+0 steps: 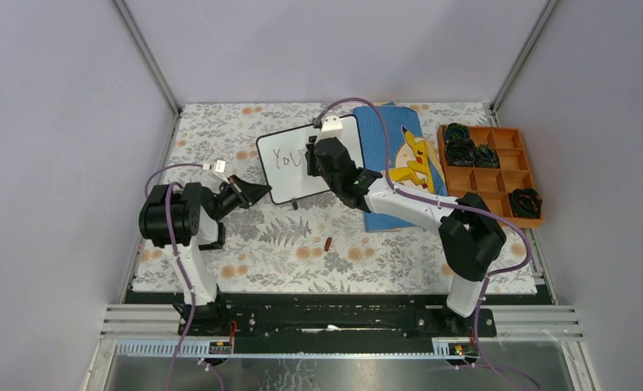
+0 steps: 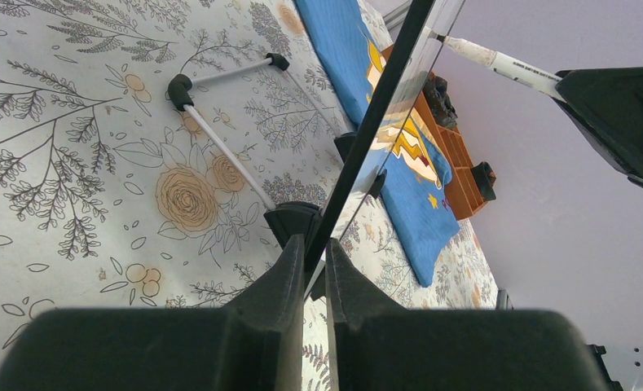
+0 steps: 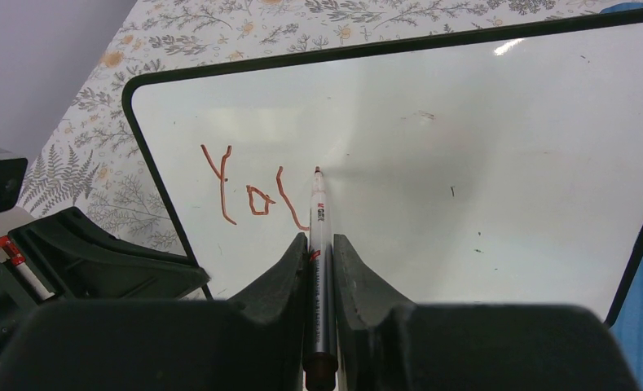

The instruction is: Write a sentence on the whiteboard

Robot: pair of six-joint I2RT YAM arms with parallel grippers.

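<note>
The whiteboard (image 1: 289, 181) stands tilted at mid-table, its black rim (image 2: 380, 110) seen edge-on in the left wrist view. My left gripper (image 1: 257, 192) (image 2: 315, 254) is shut on the board's lower left edge. My right gripper (image 1: 311, 159) (image 3: 320, 241) is shut on a white marker (image 3: 319, 218) (image 2: 497, 62) whose tip touches the board's face (image 3: 481, 138). Of the sentence (image 3: 253, 194) (image 1: 285, 157), red-brown "Yo" and one further stroke show; the marker tip sits just right of that stroke.
A blue cloth (image 1: 403, 155) with a yellow cartoon figure lies right of the board, under my right arm. An orange compartment tray (image 1: 497, 128) with dark items sits at the far right. A small red cap (image 1: 328, 243) lies on the floral mat. The board's white wire stand (image 2: 220, 147) rests behind it.
</note>
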